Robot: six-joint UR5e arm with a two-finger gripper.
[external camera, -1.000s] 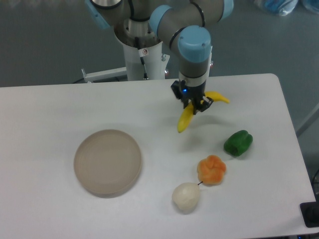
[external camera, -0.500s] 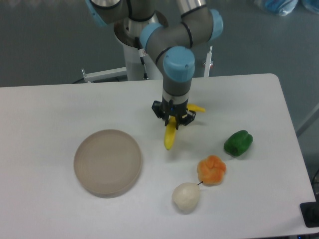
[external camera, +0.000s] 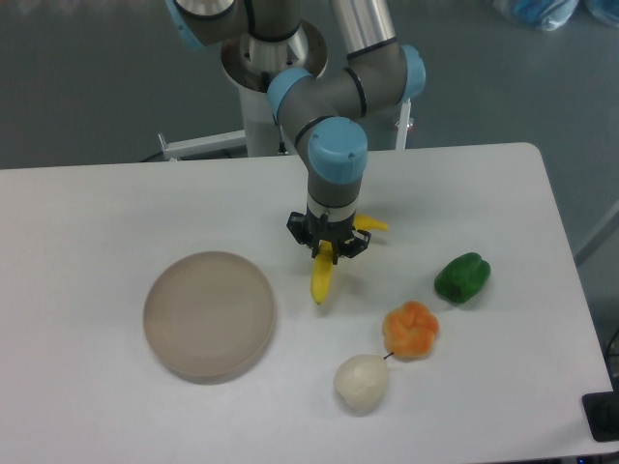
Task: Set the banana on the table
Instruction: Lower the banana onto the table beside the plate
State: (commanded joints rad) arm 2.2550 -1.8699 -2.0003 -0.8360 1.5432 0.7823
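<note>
My gripper (external camera: 326, 246) points straight down over the middle of the white table (external camera: 116, 203) and is shut on the banana (external camera: 322, 276). The banana is bright yellow and curved. Its long end hangs down to the left below the fingers, and its short end sticks out to the right behind them. Whether its lower tip touches the tabletop I cannot tell.
A round beige plate (external camera: 209, 314) lies to the left of the gripper. To the right and front are a green pepper (external camera: 462, 277), an orange lumpy fruit (external camera: 411, 330) and a white rounded item (external camera: 361, 382). The arm's base stands at the table's far edge.
The gripper has carried the banana leftward and slightly toward the front, from the right part of the table to near its middle.
</note>
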